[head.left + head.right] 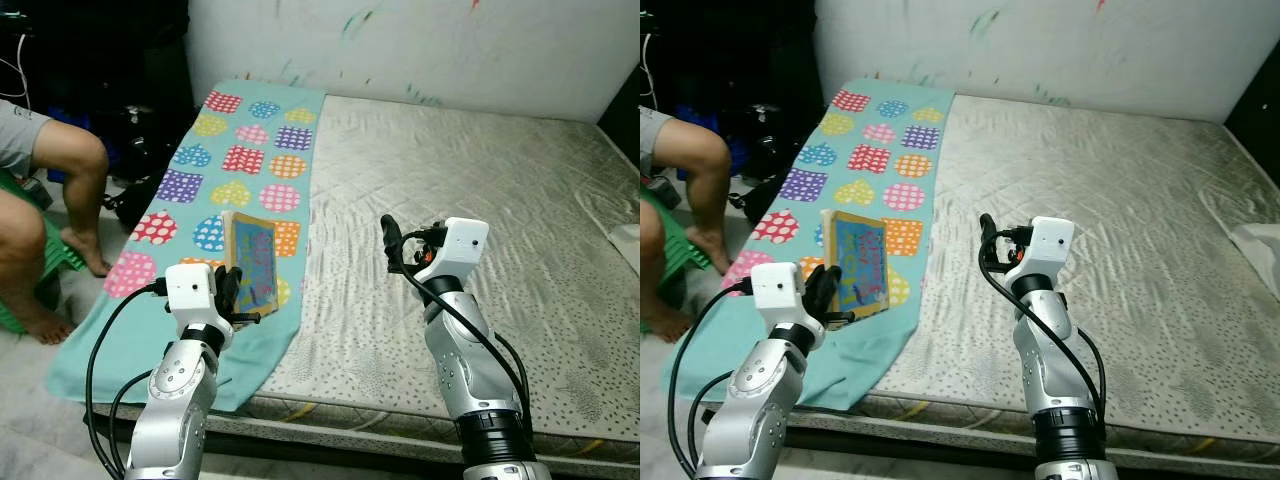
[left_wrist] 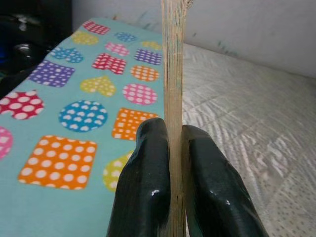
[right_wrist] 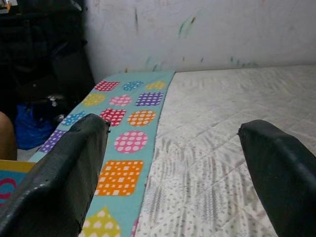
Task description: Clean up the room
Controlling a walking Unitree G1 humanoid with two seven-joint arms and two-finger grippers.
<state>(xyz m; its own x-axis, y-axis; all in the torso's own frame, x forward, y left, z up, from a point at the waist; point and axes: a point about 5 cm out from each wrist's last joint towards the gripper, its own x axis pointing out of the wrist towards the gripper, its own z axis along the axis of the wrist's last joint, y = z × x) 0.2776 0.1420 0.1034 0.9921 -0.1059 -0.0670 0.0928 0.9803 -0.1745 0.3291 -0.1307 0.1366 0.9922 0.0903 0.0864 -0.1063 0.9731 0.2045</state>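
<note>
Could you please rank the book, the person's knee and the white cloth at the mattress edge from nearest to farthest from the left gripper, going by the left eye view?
1. Book: clamped upright in the left gripper, over the blanket.
2. Person's knee: off the bed, on the robot's left.
3. White cloth: far right edge of the mattress.

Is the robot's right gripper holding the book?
No, the right gripper is open and empty above the mattress; the left gripper is the one pinching the book.

Mattress [image 1: 480,190] wide open ahead — person's legs [image 1: 60,190] crowd the left.
</note>
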